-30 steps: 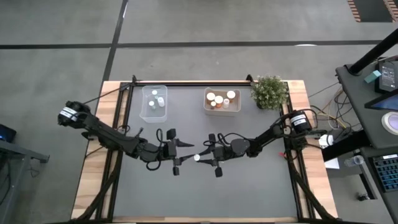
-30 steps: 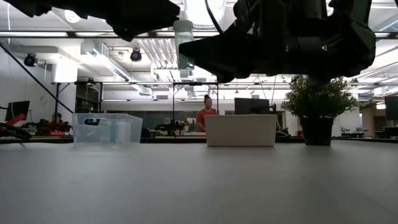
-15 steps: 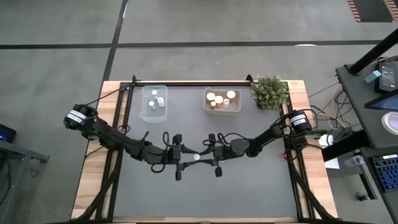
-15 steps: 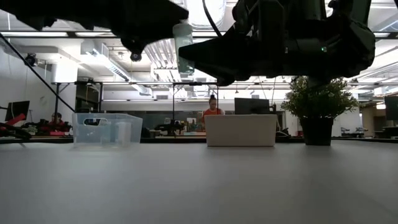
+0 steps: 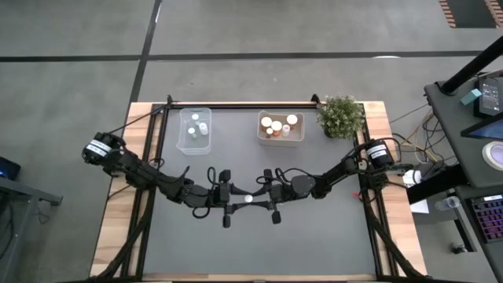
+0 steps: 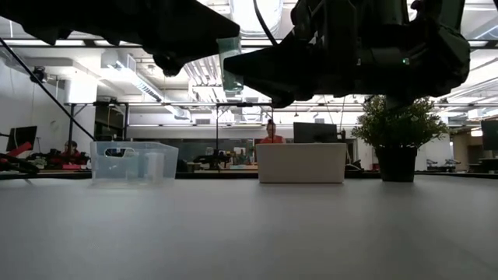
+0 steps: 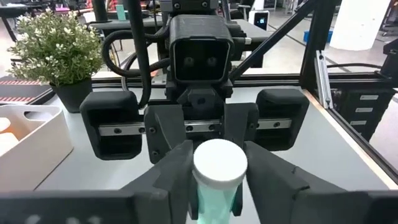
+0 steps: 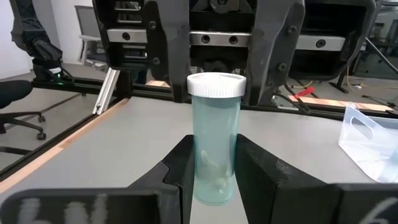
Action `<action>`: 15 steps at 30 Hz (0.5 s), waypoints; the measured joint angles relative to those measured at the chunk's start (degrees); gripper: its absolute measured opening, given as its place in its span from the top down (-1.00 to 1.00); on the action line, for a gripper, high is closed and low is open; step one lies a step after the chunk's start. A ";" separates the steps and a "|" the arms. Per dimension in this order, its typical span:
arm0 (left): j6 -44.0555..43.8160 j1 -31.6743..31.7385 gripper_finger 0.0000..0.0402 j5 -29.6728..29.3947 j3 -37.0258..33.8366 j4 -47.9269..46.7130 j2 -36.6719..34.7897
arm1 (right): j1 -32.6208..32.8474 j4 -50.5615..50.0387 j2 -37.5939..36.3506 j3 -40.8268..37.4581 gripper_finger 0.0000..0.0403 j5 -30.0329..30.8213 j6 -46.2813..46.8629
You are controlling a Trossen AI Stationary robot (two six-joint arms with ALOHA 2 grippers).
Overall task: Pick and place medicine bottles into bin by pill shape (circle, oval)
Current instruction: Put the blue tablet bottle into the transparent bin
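Note:
A clear medicine bottle with a white cap and a few pills at its bottom stands upright in the air over the table's middle. It also shows in the low view. My right gripper is shut on it from the table's right. My left gripper reaches it from the table's left, its fingers closed in on the cap. Other bottles lie in a clear bin and a white bin at the far edge. My left gripper has its two fingers against opposite sides of the bottle's white cap, at the top of the bottle. The fingers come level from the table's left. My right gripper pinches the lower half of the bottle's clear body between its two fingers. The fingers come level from the table's right. The bottle stands upright, lifted clear of the table.
The clear bin with pale bottles stands at the far left, and the white bin with orange bottles at the far middle. A green potted plant stands at the far right corner. The near half of the grey tabletop is bare.
My left gripper has gone toward the table's right edge, up to the bottle in my right gripper, and now has its fingers around the cap. My right gripper and the bottle have kept still.

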 joint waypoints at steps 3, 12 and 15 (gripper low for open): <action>-0.01 0.00 0.49 0.02 0.00 -0.02 0.00 | 0.00 0.00 0.00 0.00 0.56 0.11 -0.02; 0.13 0.00 0.50 -0.69 0.00 -0.03 0.00 | 0.00 0.00 0.00 -0.02 0.55 0.07 0.34; 0.05 0.02 0.51 -0.84 0.00 0.00 0.00 | 0.00 -0.04 -0.18 -0.03 0.46 -0.02 0.77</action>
